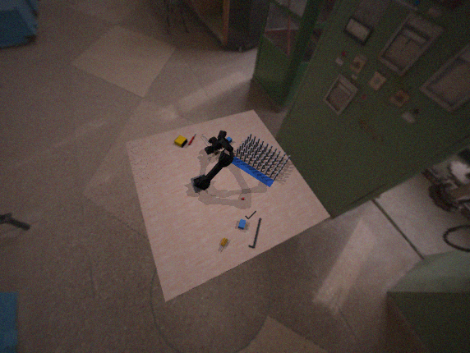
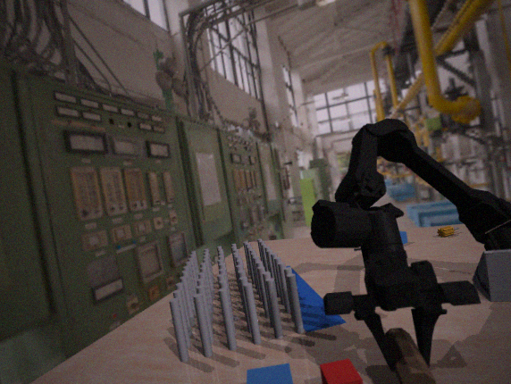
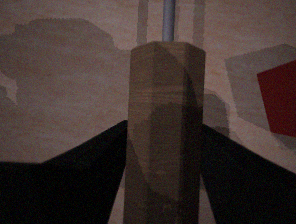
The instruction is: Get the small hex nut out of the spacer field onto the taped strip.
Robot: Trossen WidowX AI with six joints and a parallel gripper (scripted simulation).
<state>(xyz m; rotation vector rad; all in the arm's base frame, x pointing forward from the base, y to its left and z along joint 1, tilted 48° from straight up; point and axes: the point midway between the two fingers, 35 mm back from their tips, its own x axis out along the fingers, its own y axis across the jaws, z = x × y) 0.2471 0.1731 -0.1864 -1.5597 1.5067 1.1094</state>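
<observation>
Gripping wooden handle (image 2: pixel 404 353) (image 3: pixel 165 125), red block (image 2: pixel 340 371) (image 3: pixel 281 100) near, spacers (image 2: pixel 228 313) (image 1: pixel 263 158) standing nearby

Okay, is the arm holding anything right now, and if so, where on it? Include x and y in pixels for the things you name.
Yes, the tool (image 2: pixel 408 357) (image 3: pixel 162 129) is shut on a brown faceted handle (image 2: pixel 404 346) (image 3: pixel 167 75), gripping its sides below the end where a thin metal rod comes out.

A faceted brown wooden handle (image 2: pixel 406 357) (image 3: pixel 162 120) is gripped between the fingers (image 2: pixel 424 332), one on each side. A slim grey metal shaft (image 3: pixel 169 21) runs straight from its end, beyond the fingertips. Off to one side of the fingers, slender grey cylindrical spacers (image 1: pixel 274 174) (image 2: pixel 228 319) stand upright in rows. The flat blue taped strip (image 1: pixel 252 171) (image 2: pixel 313 305) lies along the spacers' front edge, its nearest end close to the fingers.
</observation>
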